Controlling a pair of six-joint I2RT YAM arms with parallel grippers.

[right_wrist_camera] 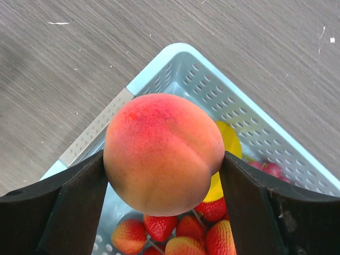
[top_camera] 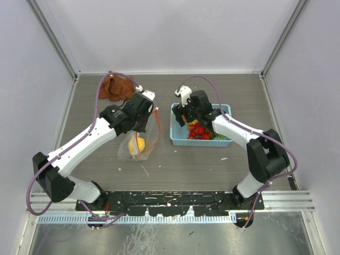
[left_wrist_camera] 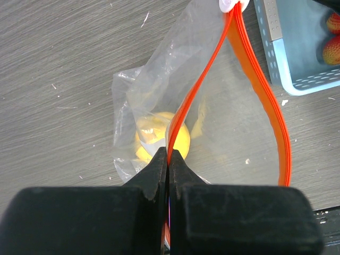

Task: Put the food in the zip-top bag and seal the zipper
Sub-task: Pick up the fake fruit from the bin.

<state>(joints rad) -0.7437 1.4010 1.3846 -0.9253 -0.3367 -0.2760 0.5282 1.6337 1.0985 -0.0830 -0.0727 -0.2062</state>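
Your right fingers (right_wrist_camera: 69, 207) are clamped on either side of the peach (right_wrist_camera: 162, 151), holding it up over the corner of the blue basket (right_wrist_camera: 249, 119). Your left fingers (left_wrist_camera: 153, 172) are pinched tight on one lip of the zipper (left_wrist_camera: 197, 87), holding that edge of the zip-top bag (left_wrist_camera: 154, 69) up so the mouth hangs open in a loop just beside the basket. One yellow piece (left_wrist_camera: 162, 135) is already down in the bottom of the bag, and the strawberries (right_wrist_camera: 159, 226) and other bits are in the basket. Stuff I'd worry about: the peach is round and smooth and you've only got it across its widest part, so a fast swing over could let it roll out of the grip and bounce off across the table (left_wrist_camera: 58, 64). It also looks pretty big next to that opening. If you come in off-centre, I reckon it catches the far orange lip and shoves the whole bag along instead of dropping in. The bag is thin and floppy and held at one spot only, so any tug from the left arm could fold the mouth shut or tip the yellow piece back out. The two wrists will also end up close together over the bag, so watch for a bump there.
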